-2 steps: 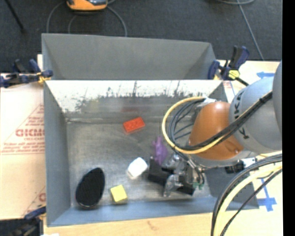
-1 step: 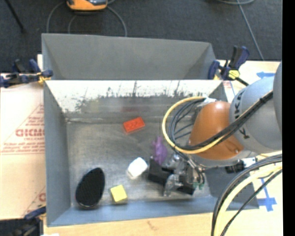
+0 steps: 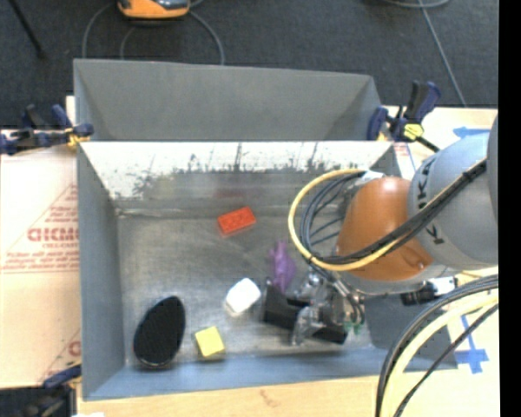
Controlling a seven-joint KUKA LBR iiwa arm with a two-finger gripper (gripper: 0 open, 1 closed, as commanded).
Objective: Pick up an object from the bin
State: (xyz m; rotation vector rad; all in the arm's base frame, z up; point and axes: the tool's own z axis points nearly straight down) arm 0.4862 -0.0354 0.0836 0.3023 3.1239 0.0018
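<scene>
A grey metal bin is seen from above, with a few small things scattered on its floor. A grey robot arm reaches in from the right. It carries a rounded orange cover at the wrist and a loop of black and yellow cables. Black lettering runs along the arm, partly crossed by cables; only a letter K can be made out.

The gripper is low in the near right part of the bin. It is against the right end of a black blocky object lying on the floor there. Whether the jaws are open or closed cannot be told, nor whether they grip the block.

Just beyond the block, on the far side, is a small purple plastic piece. Just left of the block lies a white rounded lump. Nearer and further left sits a yellow cube. A black oval object lies in the near left corner. A red toy brick rests alone towards the far wall, well apart from the gripper.
</scene>
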